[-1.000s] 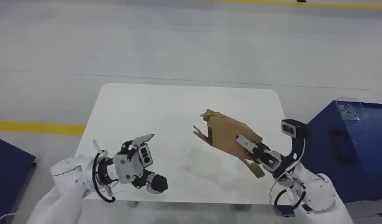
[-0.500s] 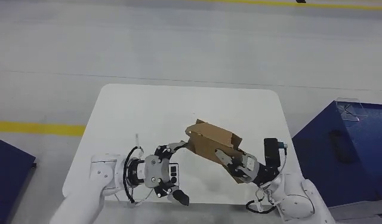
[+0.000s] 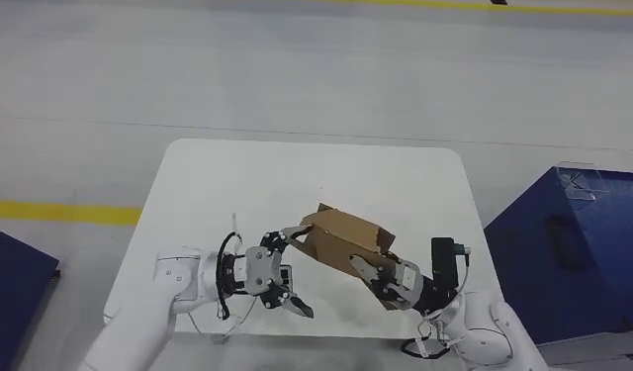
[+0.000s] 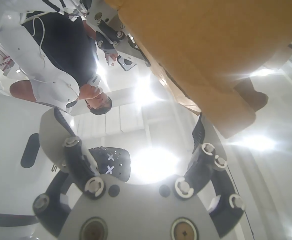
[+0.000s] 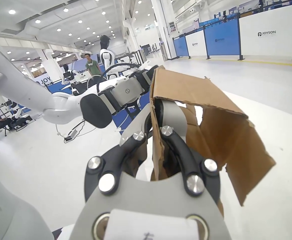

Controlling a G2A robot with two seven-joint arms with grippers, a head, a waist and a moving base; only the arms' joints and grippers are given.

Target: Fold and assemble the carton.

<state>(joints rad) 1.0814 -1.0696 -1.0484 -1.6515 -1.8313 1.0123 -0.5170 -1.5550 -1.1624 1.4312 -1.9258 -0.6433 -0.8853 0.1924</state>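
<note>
Your right gripper point(image 3: 381, 277) pinches its fingers on a wall of the carton point(image 3: 346, 240), held over the near side of the surface point(image 3: 247, 183). The left gripper point(image 3: 294, 272) has its fingers gaping just beside the other end. Shove there and the thin wall could tear or slip.

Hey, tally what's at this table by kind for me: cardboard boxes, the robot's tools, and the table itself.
carton: 1
tools: 2 (left tool, right tool)
table: 1
Total: 4
</note>
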